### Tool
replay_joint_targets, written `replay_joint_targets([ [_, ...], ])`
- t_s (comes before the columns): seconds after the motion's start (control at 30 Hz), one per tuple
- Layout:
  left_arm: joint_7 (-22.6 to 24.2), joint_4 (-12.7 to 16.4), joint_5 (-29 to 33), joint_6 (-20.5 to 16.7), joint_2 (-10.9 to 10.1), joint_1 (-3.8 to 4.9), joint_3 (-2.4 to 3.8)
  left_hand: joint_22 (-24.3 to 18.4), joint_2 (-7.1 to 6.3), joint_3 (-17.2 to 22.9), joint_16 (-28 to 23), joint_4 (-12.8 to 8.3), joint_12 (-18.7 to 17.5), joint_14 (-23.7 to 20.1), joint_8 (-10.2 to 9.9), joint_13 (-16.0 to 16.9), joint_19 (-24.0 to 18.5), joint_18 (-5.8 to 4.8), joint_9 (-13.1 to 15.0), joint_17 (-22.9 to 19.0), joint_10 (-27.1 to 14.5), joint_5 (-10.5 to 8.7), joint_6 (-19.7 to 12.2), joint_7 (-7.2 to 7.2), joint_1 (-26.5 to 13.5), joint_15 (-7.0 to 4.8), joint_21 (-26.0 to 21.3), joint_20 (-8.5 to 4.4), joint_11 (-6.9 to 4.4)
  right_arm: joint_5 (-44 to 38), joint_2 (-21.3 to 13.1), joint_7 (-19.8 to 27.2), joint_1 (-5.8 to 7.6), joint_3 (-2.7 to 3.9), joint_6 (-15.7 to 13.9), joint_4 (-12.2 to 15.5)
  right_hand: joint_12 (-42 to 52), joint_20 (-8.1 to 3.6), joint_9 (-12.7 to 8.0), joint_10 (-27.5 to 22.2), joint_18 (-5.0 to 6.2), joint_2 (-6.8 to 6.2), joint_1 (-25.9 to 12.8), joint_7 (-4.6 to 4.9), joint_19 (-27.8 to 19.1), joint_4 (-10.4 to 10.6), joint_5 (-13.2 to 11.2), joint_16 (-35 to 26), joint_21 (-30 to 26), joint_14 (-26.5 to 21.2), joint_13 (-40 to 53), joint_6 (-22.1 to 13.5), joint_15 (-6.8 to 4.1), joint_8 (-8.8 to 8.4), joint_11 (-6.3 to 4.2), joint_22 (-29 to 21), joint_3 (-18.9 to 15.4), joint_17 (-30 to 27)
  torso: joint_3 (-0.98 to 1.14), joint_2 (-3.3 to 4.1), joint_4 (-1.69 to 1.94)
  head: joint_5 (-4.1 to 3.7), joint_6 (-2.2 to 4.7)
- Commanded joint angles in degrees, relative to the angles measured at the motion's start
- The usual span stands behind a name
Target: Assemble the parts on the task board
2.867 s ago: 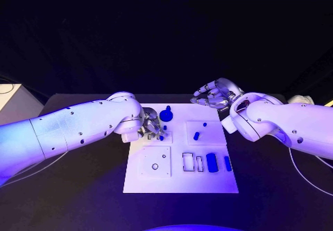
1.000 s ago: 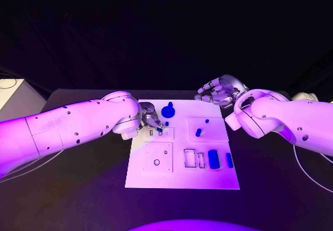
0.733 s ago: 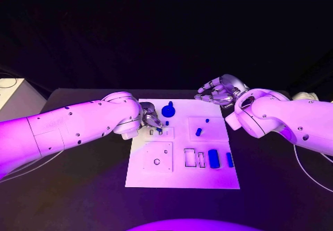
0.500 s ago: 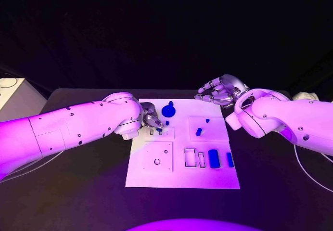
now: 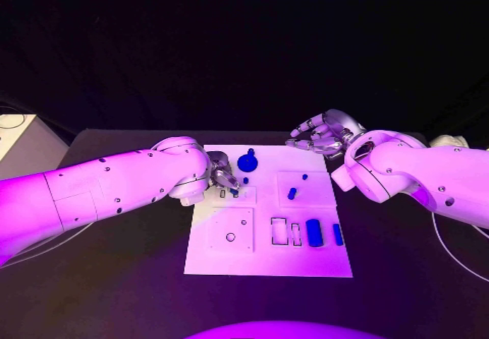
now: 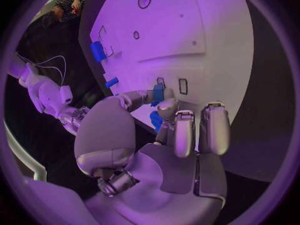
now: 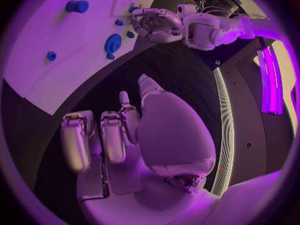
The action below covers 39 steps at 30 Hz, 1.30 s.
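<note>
Left hand point(image 5: 223, 181) is down on the board point(image 5: 267, 261), over the small slots at its far-left panel. It pinches a small blue part point(image 6: 157, 93) between thumb and a fingertip, the part's end right at one of the narrow slots point(image 6: 183, 86) — can't tell if it's seated. A second blue piece point(image 6: 155, 120) shows just under the fingers point(image 6: 182, 135) in the left wrist view; whether the hand touches it is unclear.

Right hand point(image 5: 324, 135) hovers off the board's far-right corner, over the black table point(image 5: 122, 282). Fingers point(image 7: 114, 135) loosely curled but spread apart, nothing in them.

Other parts on the board, head view:
- round blue knob point(image 5: 248, 162) near the far edge, middle, just beside the left hand
- short blue peg point(image 5: 292, 193) in the right-hand square panel, with a smaller blue stud point(image 5: 304, 176) beyond it
- tiny blue bit point(image 5: 246, 181) between the knob and the left hand's fingertips
- wide blue block point(image 5: 314, 232) and a thin blue bar point(image 5: 337, 234) side by side at the near right, next to two empty outlined slots point(image 5: 278, 232)

Near-left square panel point(image 5: 230, 229) has a small round hole point(image 5: 230, 236) — nothing in it.
</note>
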Motion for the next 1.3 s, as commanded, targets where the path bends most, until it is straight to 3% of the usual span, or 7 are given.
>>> replay_joint_targets([
  [0.03,-0.26,0.18,-0.10,1.07,0.11,-0.31,-0.29,1.21,0.57,7.72,0.29,-7.87,-0.05,5.57,0.38,-0.11,0.38,-1.17,9.24,13.59,0.29,0.18,2.31,-1.96,0.14,-0.26,0.32,-0.03,-0.10,-0.58,-0.01,0.19,-0.03,0.02,0.99,0.03,-0.25,0.47,-0.02,-0.31,0.10,0.11,-0.53,-0.04,5.08,0.22,0.14,0.21,-0.20,5.99,5.44,-0.03,0.21,0.33,0.04,13.87,0.09,14.78,-0.02,0.00,0.03,0.03,-0.09],
  [1.3,-1.31,0.41,0.02,5.14,-0.23,-0.32,-0.53,1.34,0.71,7.69,0.33,-7.78,-0.28,5.59,0.44,-0.40,0.50,-1.21,9.41,13.67,0.22,0.06,2.35,-2.04,-0.17,-0.36,0.36,-0.13,-0.18,-0.63,-0.09,-0.07,-0.05,0.02,1.37,0.21,-0.18,0.47,-0.03,-0.25,0.11,0.10,-0.74,-0.05,5.08,0.23,0.24,0.23,-0.22,6.01,5.49,-0.04,0.20,0.36,0.04,13.86,0.10,14.84,0.00,0.01,0.01,0.12,-0.30],
])
